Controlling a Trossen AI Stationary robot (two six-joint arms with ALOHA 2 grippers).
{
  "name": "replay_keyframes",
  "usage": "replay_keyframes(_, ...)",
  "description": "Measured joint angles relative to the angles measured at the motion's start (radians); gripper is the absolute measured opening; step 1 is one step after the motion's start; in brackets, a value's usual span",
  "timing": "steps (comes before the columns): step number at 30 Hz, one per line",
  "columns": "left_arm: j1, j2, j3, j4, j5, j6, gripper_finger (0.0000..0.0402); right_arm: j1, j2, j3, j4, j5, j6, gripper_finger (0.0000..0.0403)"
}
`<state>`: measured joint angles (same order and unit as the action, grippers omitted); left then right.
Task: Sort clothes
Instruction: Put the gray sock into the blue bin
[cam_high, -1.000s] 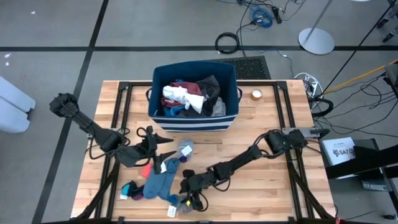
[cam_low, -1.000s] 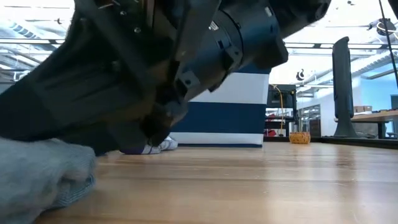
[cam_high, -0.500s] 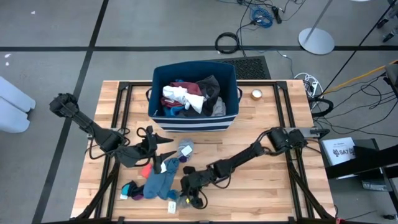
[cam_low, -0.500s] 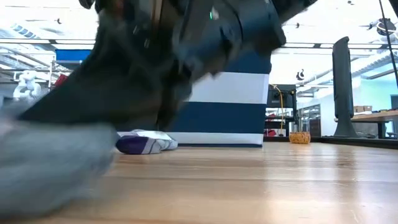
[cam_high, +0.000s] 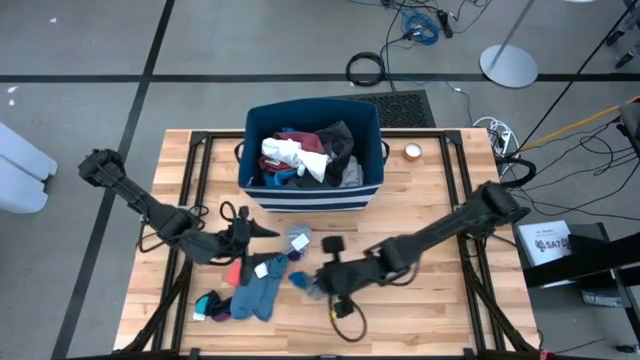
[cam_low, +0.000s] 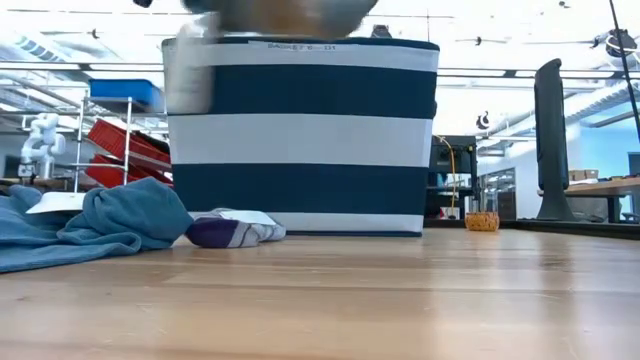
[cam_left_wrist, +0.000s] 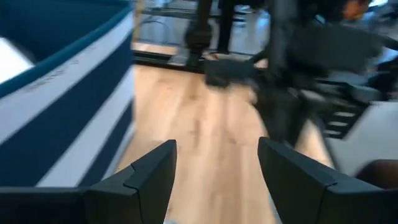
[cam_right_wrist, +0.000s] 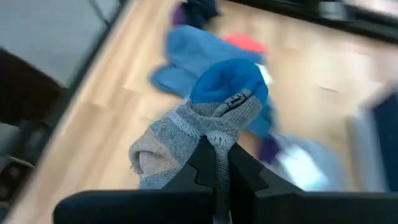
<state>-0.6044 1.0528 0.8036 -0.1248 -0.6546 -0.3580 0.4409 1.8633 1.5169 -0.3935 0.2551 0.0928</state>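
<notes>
The right tool (cam_right_wrist: 216, 163) had lifted clear of the worktop (cam_high: 420, 190), pressed together on a grey sock with a blue toe (cam_right_wrist: 211, 121); a second earlier it was low over the pile, filling the low view. That view now showed the striped bin (cam_low: 300, 135) and the blue cloth (cam_low: 110, 222). One sock was picked and ready to be placed. The left tool (cam_left_wrist: 214, 168) stayed spread and empty beside the bin. Other clothes lay in the bin (cam_high: 300, 155)
</notes>
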Motion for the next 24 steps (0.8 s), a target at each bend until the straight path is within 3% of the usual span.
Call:
replay_keyframes(6,0.005,0.028,0.0,0.185,0.134,0.061,0.0235,0.086,-0.122,0.0,-0.165,0.332,0.065,0.0003)
replay_keyframes(12,0.041,0.142,0.0,0.398,0.137,0.077,0.0235,0.154,-0.164,0.0,-0.133,0.574,0.075,0.0003)
replay_keyframes(19,0.1,0.294,0.0,0.625,0.145,0.076,0.0235,0.162,-0.164,-0.001,-0.028,0.613,0.009,0.0003)
replay_keyframes(24,0.129,0.351,0.0,0.698,0.253,0.05,0.0235,0.163,-0.165,-0.001,0.006,0.645,-0.024,0.0003)
